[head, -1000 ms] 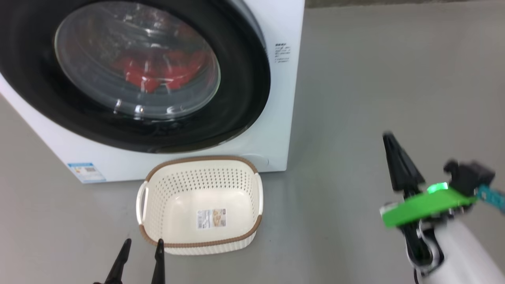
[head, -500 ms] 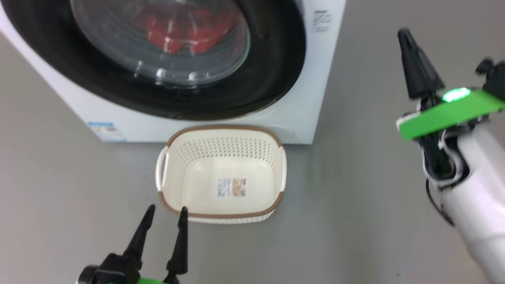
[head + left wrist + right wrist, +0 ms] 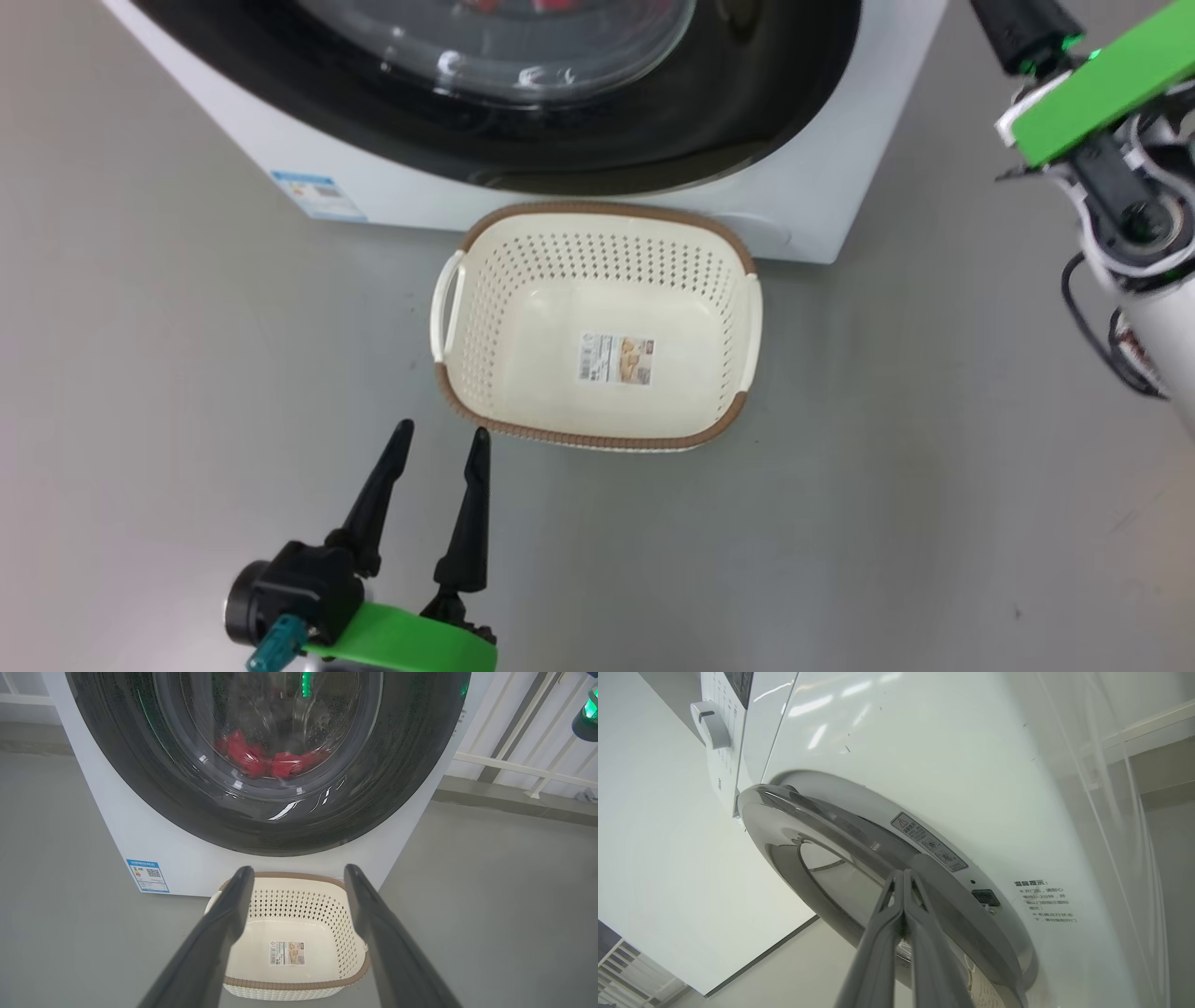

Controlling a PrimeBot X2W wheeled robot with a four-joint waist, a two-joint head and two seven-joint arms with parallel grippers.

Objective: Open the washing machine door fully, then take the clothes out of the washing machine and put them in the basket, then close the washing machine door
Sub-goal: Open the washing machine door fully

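Swinging up just now, the right gripper [image 3: 903,873], pinched shut and empty, got near the washing machine door [image 3: 794,826] rim, so opening looked next; clothes [image 3: 261,760] sat inside, left gripper [image 3: 442,429] gaped empty by the basket [image 3: 607,210].

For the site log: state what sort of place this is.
Likely a laundry test area, not a home: a white front-loading washing machine stands on bare grey floor, a cream basket in front of it, white railings beyond.
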